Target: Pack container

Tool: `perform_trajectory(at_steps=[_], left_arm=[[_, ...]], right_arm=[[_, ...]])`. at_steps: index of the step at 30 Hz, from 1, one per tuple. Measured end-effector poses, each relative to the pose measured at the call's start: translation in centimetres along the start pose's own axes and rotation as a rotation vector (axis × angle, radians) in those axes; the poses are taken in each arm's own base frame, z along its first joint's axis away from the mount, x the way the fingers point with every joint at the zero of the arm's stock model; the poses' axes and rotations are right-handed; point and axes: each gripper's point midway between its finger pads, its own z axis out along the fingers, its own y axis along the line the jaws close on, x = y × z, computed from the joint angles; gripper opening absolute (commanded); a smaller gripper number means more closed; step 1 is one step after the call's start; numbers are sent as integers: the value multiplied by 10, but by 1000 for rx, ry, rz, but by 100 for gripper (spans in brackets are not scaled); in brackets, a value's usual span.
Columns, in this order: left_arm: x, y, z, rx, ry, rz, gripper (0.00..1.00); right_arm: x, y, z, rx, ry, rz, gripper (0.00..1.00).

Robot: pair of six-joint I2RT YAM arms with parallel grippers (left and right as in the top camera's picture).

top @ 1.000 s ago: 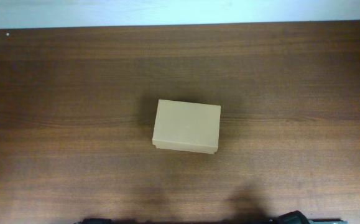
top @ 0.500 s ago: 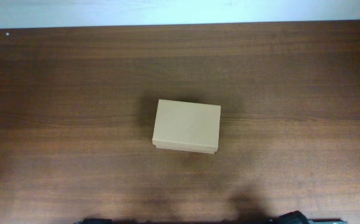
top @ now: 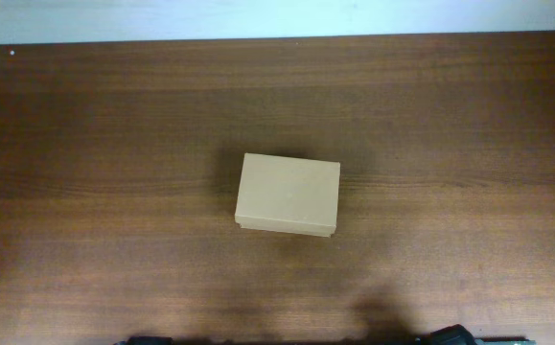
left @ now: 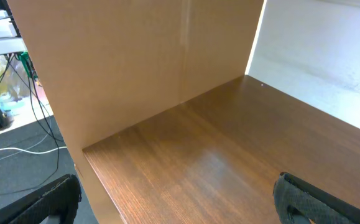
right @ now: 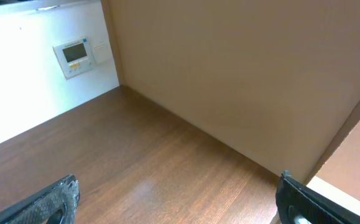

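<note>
Container (top: 288, 195) sits lid-shut at centre of my overhead frame on the table (top: 114, 144), and I see left claw (left: 180, 205) and right claw (right: 180, 208) both spread wide across the bottom of their wrist frames, gripping nothing.

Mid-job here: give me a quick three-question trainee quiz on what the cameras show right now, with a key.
1. True or false: the container is closed.
2. Where on the table does it sit? A) left edge B) near the middle C) far edge
3. Fill in: the left gripper and right gripper are both ____, holding nothing.
Key: 1 true; 2 B; 3 open.
</note>
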Motion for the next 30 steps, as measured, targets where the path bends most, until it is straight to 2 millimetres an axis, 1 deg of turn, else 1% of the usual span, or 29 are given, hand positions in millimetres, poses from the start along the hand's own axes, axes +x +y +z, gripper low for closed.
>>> perform_trajectory(at_steps=[19, 21, 23, 27, 29, 30], left_arm=[[0, 0, 0, 0, 0, 0, 99], [0, 0, 0, 0, 0, 0, 100], [0, 0, 0, 0, 1, 1, 100], [0, 0, 0, -1, 0, 0, 100], [0, 0, 0, -1, 1, 0, 100], [0, 0, 0, 0, 1, 1, 100]], right_arm=[[0, 0, 0, 0, 0, 0, 99], [-3, 1, 0, -5, -10, 19, 99], [-15, 7, -1, -23, -46, 92, 99], [-46, 16, -6, -57, -146, 296, 99], [-70, 22, -14, -113, -236, 470, 99], [-77, 24, -17, -136, -270, 526, 99]])
